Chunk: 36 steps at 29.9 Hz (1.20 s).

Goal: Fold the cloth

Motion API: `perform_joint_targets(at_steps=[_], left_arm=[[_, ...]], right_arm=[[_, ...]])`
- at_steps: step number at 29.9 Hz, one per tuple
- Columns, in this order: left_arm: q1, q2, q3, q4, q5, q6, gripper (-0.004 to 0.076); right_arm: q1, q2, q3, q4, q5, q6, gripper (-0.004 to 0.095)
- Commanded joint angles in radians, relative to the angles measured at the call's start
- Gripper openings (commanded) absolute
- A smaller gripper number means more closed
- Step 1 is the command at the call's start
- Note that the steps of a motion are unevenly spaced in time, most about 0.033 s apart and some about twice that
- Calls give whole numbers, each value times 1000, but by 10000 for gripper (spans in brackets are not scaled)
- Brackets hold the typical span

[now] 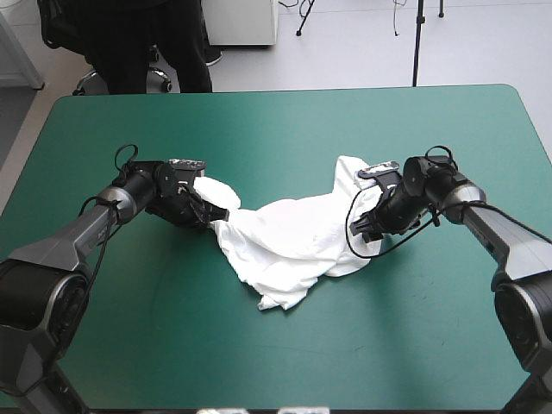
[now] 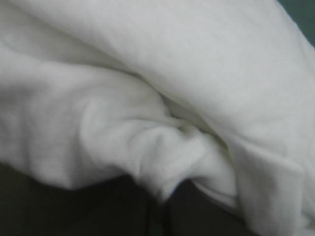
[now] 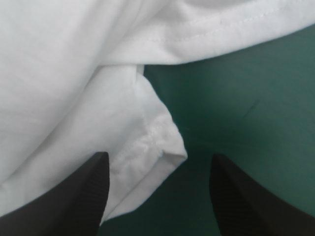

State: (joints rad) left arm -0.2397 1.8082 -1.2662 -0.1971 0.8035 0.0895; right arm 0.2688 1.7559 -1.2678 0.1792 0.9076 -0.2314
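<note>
White T-shirt [image 1: 289,237] lies crumpled near the middle of the teal-green cover [image 1: 259,121]. It is drawn into a loose band that runs from the left gripper [image 1: 205,210] at its 9 o'clock end to the right gripper [image 1: 366,226] at its 3 o'clock end.

High view: the band sags toward 6 o'clock in the middle, where a bunched lobe points to about 7 o'clock. A narrower tongue rises toward 12 o'clock just beside the right gripper. Both arms reach low over the table, each coming inward from its own side.

Left wrist view: cloth fills nearly the whole field. The black fingers [image 2: 74,211] stand all but together with a gathered fold dropping between them — the left gripper pinches the T-shirt. A sliver of cover shows past the cloth's far edge.

Right wrist view: the fingers stand well apart, gripping nothing. A stitched hem corner [image 3: 165,147] lies on the cover between them, nearer the finger on the cloth side — that finger overlaps the fabric's edge. Ahead of this gripper a second hemmed edge crosses the view, with bare cover around the other finger.
</note>
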Motion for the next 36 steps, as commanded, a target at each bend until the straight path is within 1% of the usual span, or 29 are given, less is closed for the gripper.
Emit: perform_joint_targets(at_steps=[1, 5, 6, 7, 8, 9, 11, 12, 13, 14, 15, 17, 19, 22, 25, 27, 30, 33, 36], left_arm=[[-8, -33, -19, -36, -16, 3, -9], [-8, -33, -19, -36, -18, 5, -9], [-8, -33, -19, -36, -18, 9, -9], [-8, -33, -19, -36, -20, 9, -9], [-8, -33, -19, -36, -20, 9, -9], [-8, -33, -19, -36, -20, 12, -9], [-8, -33, -19, -36, -23, 23, -9], [-8, -33, -19, -36, -25, 39, -9], [-8, -33, -19, -36, -27, 47, -9], [-8, -33, -19, -27, -27, 52, -9], [-8, -33, -19, -21, -27, 65, -9], [-8, -38, -19, 11, -18, 80, -9], [-8, -58, -19, 55, 9, 84, -9], [-8, -126, -19, 109, 44, 84, -9], [-8, -235, -19, 152, 49, 84, -9], [-8, -314, -19, 152, 61, 84, -9], [-8, -424, -19, 148, 91, 89, -9], [-8, -531, -19, 136, 94, 89, -9], [-8, -626, -31, 101, 83, 93, -9]], right_arm=[[2, 7, -24, 9, -37, -1, 554], [2, 74, -24, 47, -13, -21, 550], [2, 92, -24, 73, 7, -36, 527], [2, 110, -24, 108, 31, -51, 482], [2, 123, -24, 137, 56, -72, 429], [2, 141, -24, 181, 80, -105, 346], [2, 170, -24, 265, 122, -163, 171], [2, 187, -24, 296, 141, -188, 44], [2, 195, -24, 320, 146, -196, -21], [2, 203, -24, 334, 150, -204, -7], [2, 206, -24, 344, 155, -213, -14], [2, 206, -33, 344, 165, -215, -17], [-2, 195, -57, 328, 205, -213, -17], [-30, 150, -122, 253, 247, -174, -17], [-69, 80, -223, 172, 266, -107, -17], [-100, 37, -295, 142, 287, -73, -17], [-140, -27, -416, 142, 336, -39, -17], [-144, -105, -530, 144, 340, -26, -17], [-144, -176, -610, 189, 340, -14, -17]])
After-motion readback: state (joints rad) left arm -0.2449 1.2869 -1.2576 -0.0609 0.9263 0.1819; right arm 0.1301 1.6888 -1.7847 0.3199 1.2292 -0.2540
